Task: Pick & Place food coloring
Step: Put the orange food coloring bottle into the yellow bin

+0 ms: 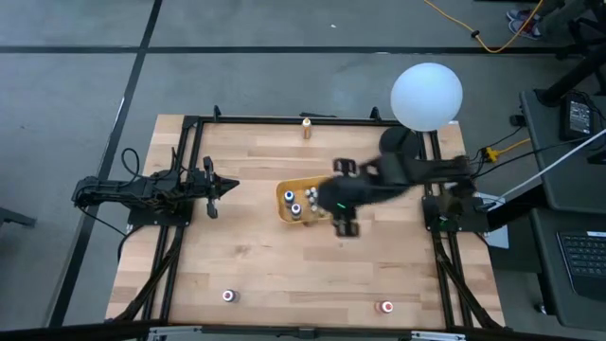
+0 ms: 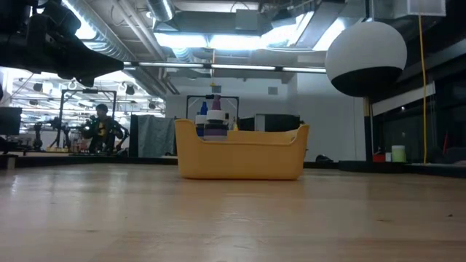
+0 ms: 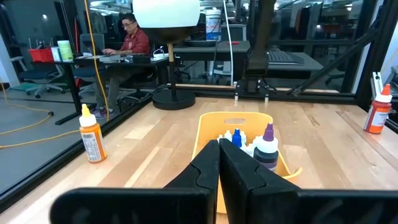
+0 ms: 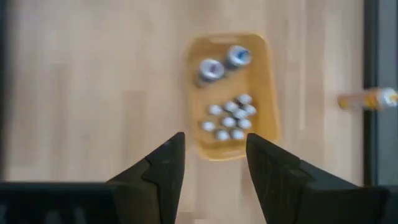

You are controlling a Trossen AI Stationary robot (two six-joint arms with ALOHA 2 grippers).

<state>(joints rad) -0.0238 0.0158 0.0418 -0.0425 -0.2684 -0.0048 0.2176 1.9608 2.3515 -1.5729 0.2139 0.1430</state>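
two dark fingers of the right gripper (image 4: 211,165) are filling the bottom of the right wrist view, spread apart and holding nothing. they are hanging above an orange-yellow tray (image 4: 270,124), which is sitting at the centre of that frame on pale wood.

inside the tray, a cluster of small whitish-capped food coloring bottles (image 4: 230,118) is gathering toward the lower end, with two larger round-topped bottles (image 4: 222,63) nearer the upper end. in the high view the tray (image 1: 284,194) is lying at the middle of the butcher-block table (image 1: 256,265), with the right arm reaching over it from the right.

as a judgement, the task is looking well along but not finished: several bottles are already in the tray, while others are still standing out on the table. one orange-labelled bottle (image 1: 307,127) is standing at the upper centre of the high view, a white-capped one (image 1: 228,296) at the lower left, and a red-capped one (image 1: 386,307) at the lower right.

the left gripper (image 3: 219,165) is waiting at the left side of the table, its fingers pressed together and gripping nothing.

the tray is looking like smooth moulded plastic with rounded corners and a curved rim. the bottles are small, slim, squeezable-looking cylinders with pointed caps. a big white globe lamp (image 1: 427,95) is sitting at the upper right.
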